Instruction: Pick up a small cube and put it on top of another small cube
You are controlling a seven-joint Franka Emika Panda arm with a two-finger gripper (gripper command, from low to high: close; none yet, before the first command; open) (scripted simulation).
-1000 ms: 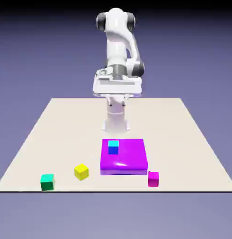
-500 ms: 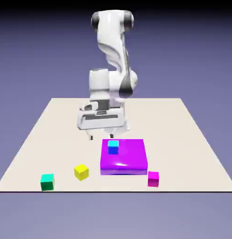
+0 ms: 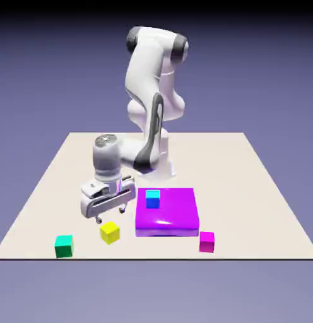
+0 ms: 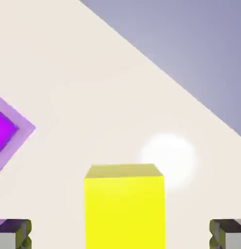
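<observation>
Rendered simulation scene; flat beige table [image 3: 260,189] before plain blue-violet backdrop [image 3: 260,69]; white robot arm [image 3: 149,94]; untextured coloured cubes [image 3: 110,232]; no furnishings.

small cube [image 4: 124,206] on table [image 3: 260,189] — between, apart from, fingers [image 4: 13,232].

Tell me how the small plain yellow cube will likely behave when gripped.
The small plain yellow cube looks rigid with flat parallel sides, so the open gripper should clamp it squarely. Resting flat on the beige table, it should slide, not roll.
</observation>
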